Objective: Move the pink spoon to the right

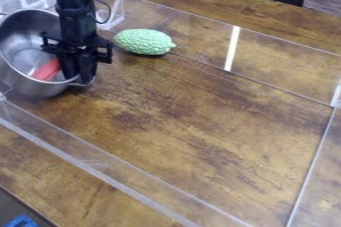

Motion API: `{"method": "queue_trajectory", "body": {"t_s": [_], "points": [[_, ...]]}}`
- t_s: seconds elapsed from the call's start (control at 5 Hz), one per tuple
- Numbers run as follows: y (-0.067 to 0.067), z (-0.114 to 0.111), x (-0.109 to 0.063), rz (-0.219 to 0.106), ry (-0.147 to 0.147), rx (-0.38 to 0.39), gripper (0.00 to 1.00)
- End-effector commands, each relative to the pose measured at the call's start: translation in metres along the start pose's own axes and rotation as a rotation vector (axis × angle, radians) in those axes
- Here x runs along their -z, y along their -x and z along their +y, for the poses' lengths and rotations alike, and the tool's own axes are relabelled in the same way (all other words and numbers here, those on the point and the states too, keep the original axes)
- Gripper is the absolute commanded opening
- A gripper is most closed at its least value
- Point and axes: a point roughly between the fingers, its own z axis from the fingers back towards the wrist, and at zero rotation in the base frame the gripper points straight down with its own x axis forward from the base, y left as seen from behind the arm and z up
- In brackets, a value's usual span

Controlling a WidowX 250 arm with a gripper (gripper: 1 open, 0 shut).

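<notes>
The gripper (76, 75) reaches down at the steel pot's (24, 42) right rim, beside the pink spoon (51, 70) inside. Its jaws' state I cannot tell. No readable writing anywhere; a green vegetable (144, 42) lies nearby.

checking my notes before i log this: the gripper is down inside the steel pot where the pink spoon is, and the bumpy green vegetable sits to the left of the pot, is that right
Not quite. The bumpy green vegetable lies to the right of the steel pot, not to its left, as the camera view shows. The rest holds: the gripper is down at the pot, where the pink spoon shows as a red patch inside.
</notes>
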Motion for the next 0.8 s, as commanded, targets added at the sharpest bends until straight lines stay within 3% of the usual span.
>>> {"method": "queue_trajectory", "body": {"t_s": [0.0, 0.6], "points": [[-0.004, 0.000, -0.024, -0.061, -0.004, -0.002, 0.00], [-0.002, -0.007, -0.036, -0.069, -0.020, 0.005, 0.00]]}}
